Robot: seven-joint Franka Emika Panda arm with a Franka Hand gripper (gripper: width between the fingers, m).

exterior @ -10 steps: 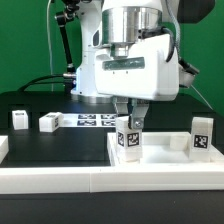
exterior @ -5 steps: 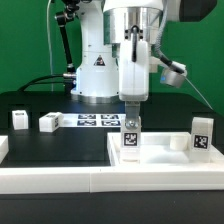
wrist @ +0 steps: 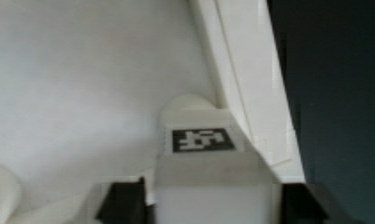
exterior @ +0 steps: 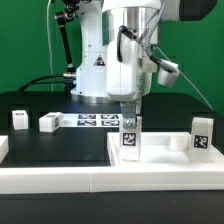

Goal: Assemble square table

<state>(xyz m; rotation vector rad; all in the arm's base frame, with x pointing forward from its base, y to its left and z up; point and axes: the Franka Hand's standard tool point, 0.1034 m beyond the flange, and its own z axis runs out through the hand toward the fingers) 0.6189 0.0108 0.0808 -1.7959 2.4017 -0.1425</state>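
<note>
Gripping leg (exterior: 129,142) upright in half-closed gripper (exterior: 130,123) at top's (exterior: 170,158) 7 o'clock corner — likely held plumb for screwing in.

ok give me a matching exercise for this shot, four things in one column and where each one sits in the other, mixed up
Things
1. centre leg post
2. right leg post
3. leftmost leg post
4. marker board

Places
A. flat on the black table, behind the table top
B. upright on the table top at the exterior view's right, not gripped
C. upright on the table top, clamped in the gripper
D. on the black table, off the table top, at the exterior view's far left

Pairs: 1-C, 2-B, 3-D, 4-A
</note>
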